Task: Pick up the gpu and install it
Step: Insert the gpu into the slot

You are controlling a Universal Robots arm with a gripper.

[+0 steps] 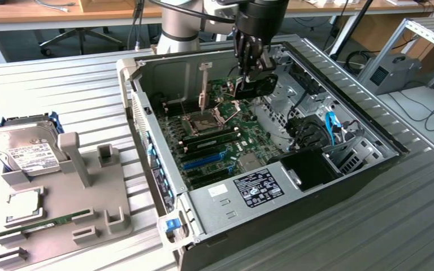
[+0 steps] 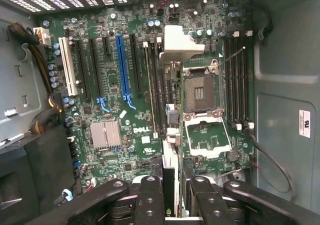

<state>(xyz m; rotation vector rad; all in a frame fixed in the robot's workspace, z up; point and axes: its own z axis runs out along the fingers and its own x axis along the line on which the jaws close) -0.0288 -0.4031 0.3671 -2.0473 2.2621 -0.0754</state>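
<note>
My gripper (image 1: 252, 69) hangs over the far end of the open computer case (image 1: 368, 169), shut on the gpu (image 1: 261, 87), which shows as a dark block with a green edge below the fingers. In the wrist view the gpu (image 2: 170, 177) is seen edge-on between the two black fingers (image 2: 150, 200), with its silver bracket end pointing away from the gripper toward the top of the view. The card hangs above the board, near the open CPU socket (image 2: 200, 92) and apart from the blue expansion slot (image 2: 122, 67). The gripper (image 2: 172, 202) holds it upright.
A grey parts fixture (image 1: 89, 203) stands at the exterior view's left, carrying a silver hard drive (image 1: 25, 149), a memory stick (image 1: 47, 220) and a square chip (image 1: 25, 202). Inside the case are the power supply (image 1: 259, 187), blue cables (image 1: 330, 124) and memory sticks (image 2: 235, 80).
</note>
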